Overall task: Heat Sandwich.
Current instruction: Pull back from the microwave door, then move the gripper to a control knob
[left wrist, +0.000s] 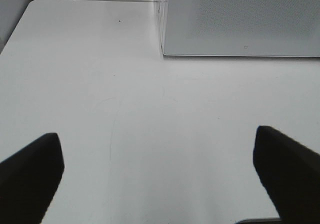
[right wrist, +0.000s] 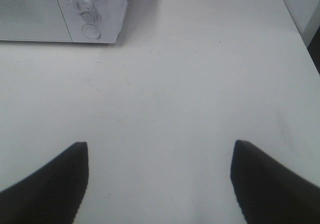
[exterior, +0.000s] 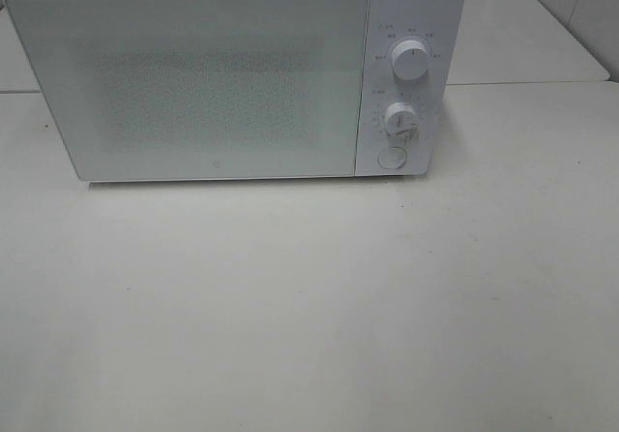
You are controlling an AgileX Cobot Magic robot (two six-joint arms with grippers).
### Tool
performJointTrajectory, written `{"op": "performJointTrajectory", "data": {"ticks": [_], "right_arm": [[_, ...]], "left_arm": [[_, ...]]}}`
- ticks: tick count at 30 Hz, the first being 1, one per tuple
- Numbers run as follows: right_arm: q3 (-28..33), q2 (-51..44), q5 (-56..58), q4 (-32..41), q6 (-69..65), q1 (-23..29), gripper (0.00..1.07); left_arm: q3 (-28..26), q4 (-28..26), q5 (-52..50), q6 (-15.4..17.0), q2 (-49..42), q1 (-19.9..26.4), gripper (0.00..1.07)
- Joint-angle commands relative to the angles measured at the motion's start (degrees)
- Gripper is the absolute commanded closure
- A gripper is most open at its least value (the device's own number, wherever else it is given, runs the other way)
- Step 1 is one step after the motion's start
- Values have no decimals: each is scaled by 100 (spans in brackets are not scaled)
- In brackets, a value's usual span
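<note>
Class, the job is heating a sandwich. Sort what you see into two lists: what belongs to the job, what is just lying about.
Belongs to the job: white microwave, door shut; upper knob; lower knob; round button; left gripper, right gripper, both open, empty. No sandwich in view.
Lying about: nothing loose; only the white table.

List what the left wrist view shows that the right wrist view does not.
Left wrist only: the left gripper, jaws open, and the microwave's left front corner. Right wrist only: the right gripper, jaws open, plus a dial and round button. Both: part of the microwave door and the white table.
</note>
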State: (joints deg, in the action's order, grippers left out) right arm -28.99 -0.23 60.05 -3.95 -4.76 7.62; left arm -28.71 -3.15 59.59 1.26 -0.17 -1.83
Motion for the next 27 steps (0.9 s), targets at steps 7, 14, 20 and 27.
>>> {"op": "performJointTrajectory", "data": {"ticks": [7,14,20,27], "right_arm": [[-80,-149,-143,0,-23,-34,32],[-309,201,-504,11,-23,-34,32],[-309,814,-1031,11,-23,-34,32],[-309,1633,-2023,11,-23,-34,32]], "left_arm": [[23,-52,-46,29,-155,6,9],[23,-46,-46,29,-155,6,9],[23,-52,-46,29,-155,6,9],[23,-52,-46,29,-155,6,9]]}}
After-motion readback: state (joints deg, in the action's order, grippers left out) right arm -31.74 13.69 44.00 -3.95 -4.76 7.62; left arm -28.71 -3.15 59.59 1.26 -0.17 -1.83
